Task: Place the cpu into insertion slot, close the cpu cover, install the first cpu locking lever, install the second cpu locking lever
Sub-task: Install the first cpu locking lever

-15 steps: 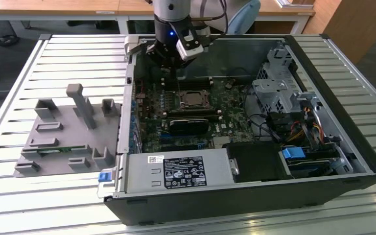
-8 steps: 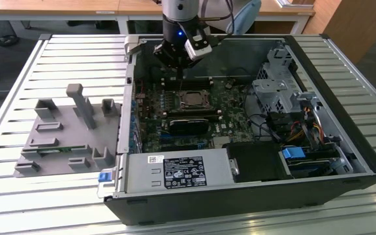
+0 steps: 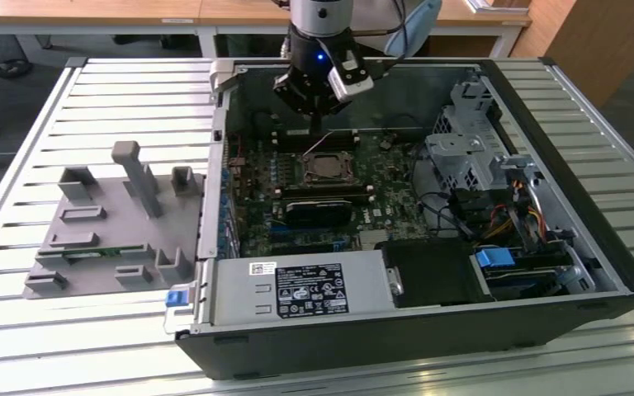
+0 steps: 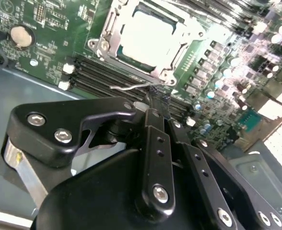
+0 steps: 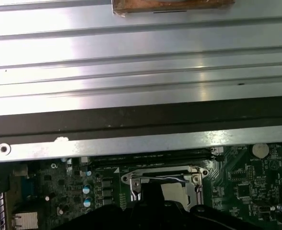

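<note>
The end effector [image 4: 156,98] is pinched closed beside a thin lever [image 4: 131,86] at the cover's [image 4: 146,40] 12 o'clock edge — springy wire, likely slippery; grip its bent end.

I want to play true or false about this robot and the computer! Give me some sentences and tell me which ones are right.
1. The cpu sits in the socket on the green board. True.
2. The cpu cover lies down flat around the cpu. True.
3. The gripper is over the grey plastic tray. False: it hangs inside the computer case, right by the socket, next to a thin wire lever.
4. The gripper is carrying the cpu. False: the cpu is in the socket, not in the gripper.
5. A round silver battery sits on the board. True.
6. The case stands on a wooden floor. False: it rests on a metal slatted table.
</note>
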Available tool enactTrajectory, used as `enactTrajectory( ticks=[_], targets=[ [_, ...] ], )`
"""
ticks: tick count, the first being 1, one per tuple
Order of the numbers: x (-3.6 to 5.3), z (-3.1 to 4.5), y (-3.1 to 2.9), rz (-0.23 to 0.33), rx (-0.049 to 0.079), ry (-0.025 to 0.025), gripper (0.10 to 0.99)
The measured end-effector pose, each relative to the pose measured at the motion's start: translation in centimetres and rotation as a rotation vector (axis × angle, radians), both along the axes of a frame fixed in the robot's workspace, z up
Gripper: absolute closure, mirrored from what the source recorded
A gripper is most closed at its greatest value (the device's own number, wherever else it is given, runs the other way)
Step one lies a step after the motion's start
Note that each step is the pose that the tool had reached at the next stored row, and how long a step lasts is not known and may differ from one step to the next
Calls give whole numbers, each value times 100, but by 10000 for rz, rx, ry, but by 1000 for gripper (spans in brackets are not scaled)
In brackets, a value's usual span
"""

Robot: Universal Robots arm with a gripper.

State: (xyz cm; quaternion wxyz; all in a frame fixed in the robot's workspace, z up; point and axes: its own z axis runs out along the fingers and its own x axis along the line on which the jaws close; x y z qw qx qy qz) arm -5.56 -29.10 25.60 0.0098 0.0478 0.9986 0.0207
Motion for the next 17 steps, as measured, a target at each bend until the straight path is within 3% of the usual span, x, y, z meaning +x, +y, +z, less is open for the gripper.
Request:
enactTrajectory(
  ticks=[1, 3, 17],
  targets=[
    [0, -4, 1, 0, 100, -2, 980],
    [0, -10, 1, 0, 160, -2, 980],
    [75, -128, 1, 163, 159, 1, 980]
  ],
)
